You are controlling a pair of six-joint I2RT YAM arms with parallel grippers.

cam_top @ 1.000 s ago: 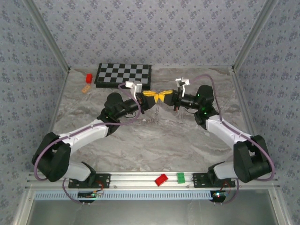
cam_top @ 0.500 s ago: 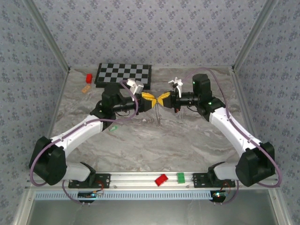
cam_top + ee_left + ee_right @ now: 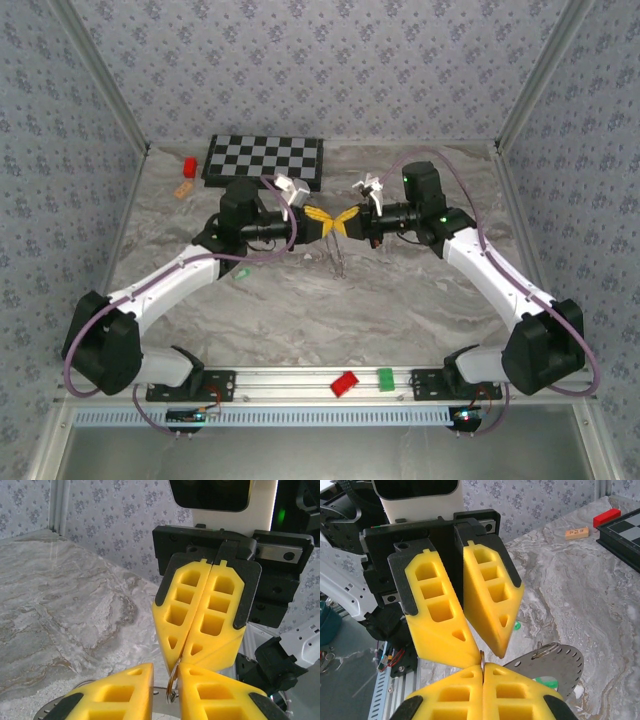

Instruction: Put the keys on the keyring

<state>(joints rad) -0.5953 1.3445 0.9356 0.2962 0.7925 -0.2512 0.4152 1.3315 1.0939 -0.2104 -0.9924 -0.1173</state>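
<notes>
High over the table's middle my two grippers meet tip to tip. My right gripper [image 3: 345,222] [image 3: 483,672] is shut on the edge of a thin wire loop [image 3: 481,659] of the keyring. My left gripper [image 3: 324,222] [image 3: 167,682] is open, its fingers either side of that same loop [image 3: 173,677]. The keyring's flat grey perforated plate [image 3: 555,662] sits just below the grippers, seen edge-on as thin lines [image 3: 340,256]. One green key [image 3: 241,272] [image 3: 516,625] lies on the table by the left arm. A second green piece [image 3: 546,682] shows at the plate's inner edge.
At the back left lies a chessboard [image 3: 263,160], with a red block [image 3: 189,165] and an orange tile [image 3: 182,188] beside it. A red block [image 3: 345,383] and a green block [image 3: 385,378] rest on the front rail. Patterned walls close in three sides.
Both arms have swung their wrists while the grippers stayed tip to tip. The left arm has drawn back, uncovering the green key on the table.
</notes>
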